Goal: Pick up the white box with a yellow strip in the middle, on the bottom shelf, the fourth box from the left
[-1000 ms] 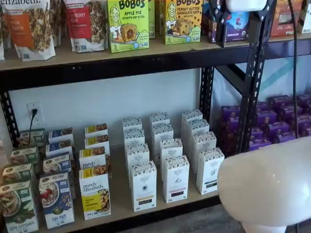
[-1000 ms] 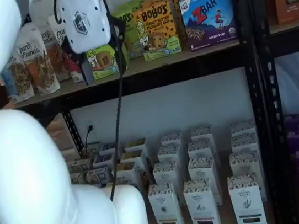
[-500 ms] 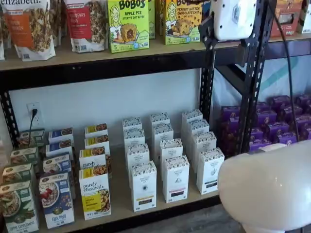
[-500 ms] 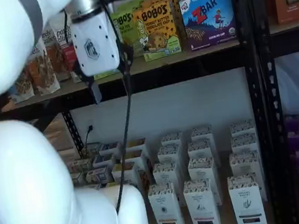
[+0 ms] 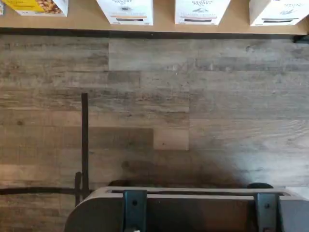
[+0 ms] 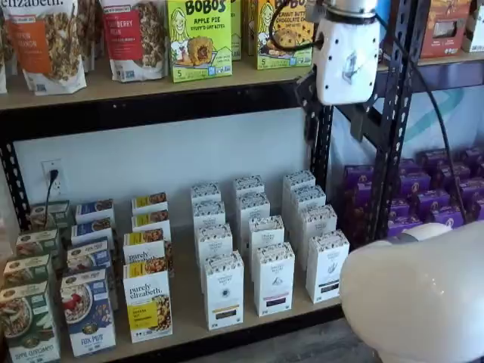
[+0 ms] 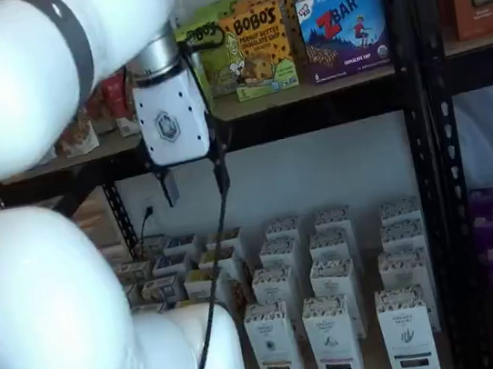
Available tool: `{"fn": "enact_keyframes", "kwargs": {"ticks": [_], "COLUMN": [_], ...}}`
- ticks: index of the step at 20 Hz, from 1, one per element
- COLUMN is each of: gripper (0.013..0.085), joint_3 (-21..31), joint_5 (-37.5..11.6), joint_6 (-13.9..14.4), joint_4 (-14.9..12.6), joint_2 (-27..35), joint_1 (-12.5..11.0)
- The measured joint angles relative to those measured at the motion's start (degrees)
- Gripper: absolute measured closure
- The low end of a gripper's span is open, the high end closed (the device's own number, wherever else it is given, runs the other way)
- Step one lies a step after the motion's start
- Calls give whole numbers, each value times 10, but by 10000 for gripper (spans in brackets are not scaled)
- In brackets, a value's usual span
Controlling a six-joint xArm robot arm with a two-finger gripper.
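Gripper (image 7: 195, 182) fingers are seen parted with a plain gap and nothing between them, hung at the height of the upper board, well above the bottom shelf (image 6: 249, 321). The white box (image 6: 224, 290) with the yellow strip is found at the front of its column, upright and untouched, beside a like carton with a pinkish band (image 6: 274, 278). The approach step is judged to be in hand; a descent toward that front carton is called for next.
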Motion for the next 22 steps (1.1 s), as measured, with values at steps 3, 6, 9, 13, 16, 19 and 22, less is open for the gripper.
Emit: {"fn": "enact_keyframes", "kwargs": {"ticks": [3,6,9,13,16,19,22], "gripper": [130,130,130,130,130,130,130], "joint_3": [31,58,89,119,142,164,177], "joint_5": [-33,-64,-105,-149,-191,-239,-277], "joint_6": [5,9,13,21,28,28,31], "joint_4": [3,2,1,-1,-9,-10,-11], "joint_2": [-2,-2,0,12,26,47,72], "joint_1": [6,12,17,26,32,33,37]}}
